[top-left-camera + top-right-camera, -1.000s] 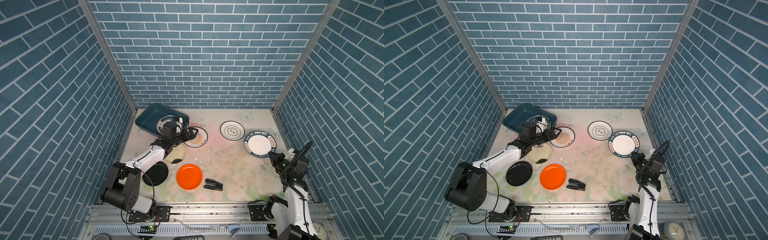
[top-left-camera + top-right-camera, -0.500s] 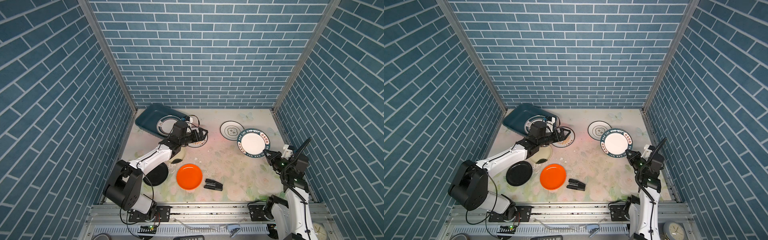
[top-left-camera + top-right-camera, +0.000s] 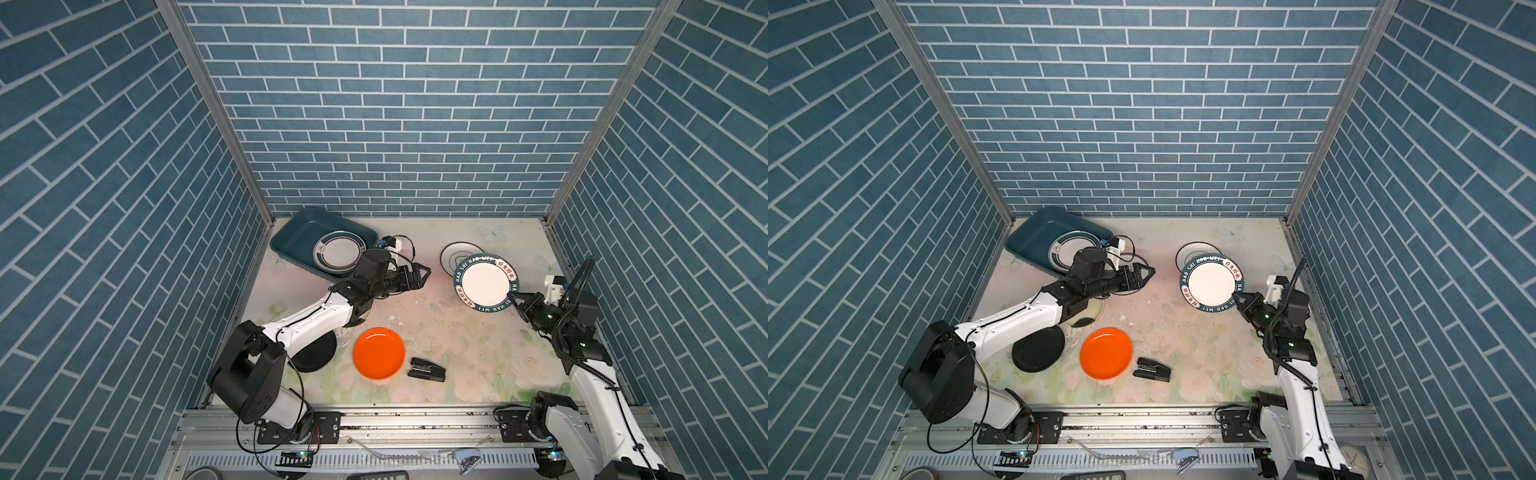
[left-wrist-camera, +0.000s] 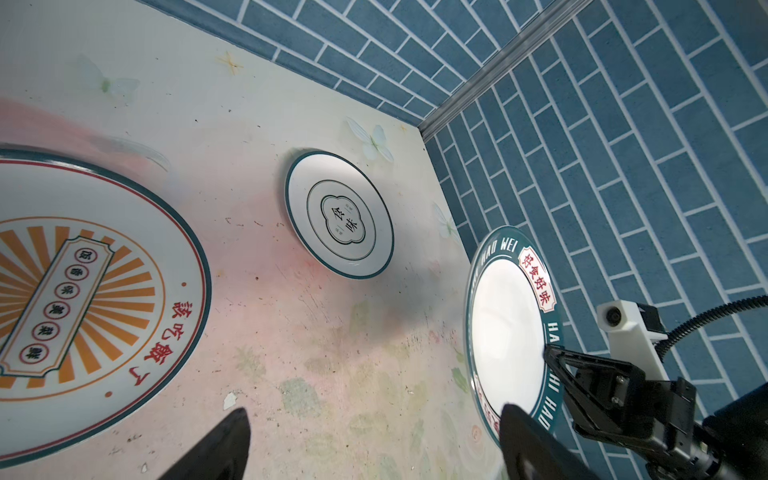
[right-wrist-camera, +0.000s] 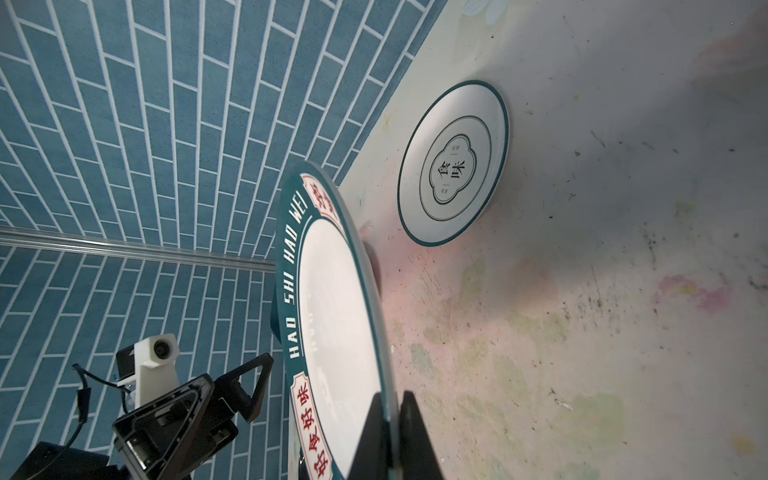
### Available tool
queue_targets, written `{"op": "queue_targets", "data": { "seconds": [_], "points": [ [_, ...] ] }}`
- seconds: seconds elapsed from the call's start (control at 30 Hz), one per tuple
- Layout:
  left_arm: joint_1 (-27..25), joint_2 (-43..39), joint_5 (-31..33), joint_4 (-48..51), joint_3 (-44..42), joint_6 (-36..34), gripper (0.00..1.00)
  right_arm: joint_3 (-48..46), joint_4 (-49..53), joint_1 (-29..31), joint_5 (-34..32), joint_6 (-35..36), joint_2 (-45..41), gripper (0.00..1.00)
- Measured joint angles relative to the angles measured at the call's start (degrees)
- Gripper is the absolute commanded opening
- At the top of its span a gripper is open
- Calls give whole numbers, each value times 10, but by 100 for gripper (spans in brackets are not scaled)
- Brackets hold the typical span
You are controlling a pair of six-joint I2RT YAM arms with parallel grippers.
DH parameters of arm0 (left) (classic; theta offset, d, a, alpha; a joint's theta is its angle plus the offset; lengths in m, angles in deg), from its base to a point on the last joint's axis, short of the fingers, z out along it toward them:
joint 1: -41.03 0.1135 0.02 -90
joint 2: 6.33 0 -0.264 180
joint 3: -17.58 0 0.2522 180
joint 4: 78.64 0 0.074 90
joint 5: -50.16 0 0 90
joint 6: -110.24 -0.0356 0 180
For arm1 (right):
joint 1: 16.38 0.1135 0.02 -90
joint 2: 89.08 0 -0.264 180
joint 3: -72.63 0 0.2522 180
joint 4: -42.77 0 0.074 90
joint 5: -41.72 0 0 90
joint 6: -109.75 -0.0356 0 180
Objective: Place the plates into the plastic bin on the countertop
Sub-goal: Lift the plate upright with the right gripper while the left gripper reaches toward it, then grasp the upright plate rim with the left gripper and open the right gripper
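My right gripper is shut on the rim of a white plate with a lettered teal rim, holding it tilted above the countertop. My left gripper is open and empty, pointing at that plate from the left. The dark teal plastic bin at the back left holds one teal-ringed plate. A sunburst plate lies under the left gripper. Another white plate lies behind the held one. An orange plate and a black plate lie in front.
A small black stapler-like object lies right of the orange plate. A cream plate shows partly under the left arm. Blue brick walls close in three sides, and a metal rail runs along the front.
The right gripper has lifted the lettered plate off the countertop and carried it left, toward the middle. The left gripper has swung right, away from the bin and toward that plate.
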Motion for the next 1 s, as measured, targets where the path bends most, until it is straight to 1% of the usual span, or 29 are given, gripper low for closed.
{"op": "queue_targets", "data": {
  "seconds": [0.3, 0.5, 0.7, 0.93, 1.0],
  "points": [
    [-26, 4, -11, -35, 17, 12, 90, 3, -50, 64, -29, -23, 48, 0],
    [-27, 4, -11, -43, 17, 16, 90, 36, -78, 90, -30, -41, 70, 0],
    [-27, 4, -11, -57, 17, 19, 90, 46, -110, 118, -31, -56, 92, 0],
    [-27, 21, -17, -90, 17, 20, 84, 46, -138, 130, -26, -71, 127, 0],
    [-27, 31, -20, -97, 17, 24, 81, 46, -152, 131, -24, -78, 136, 0]
  ]
}}
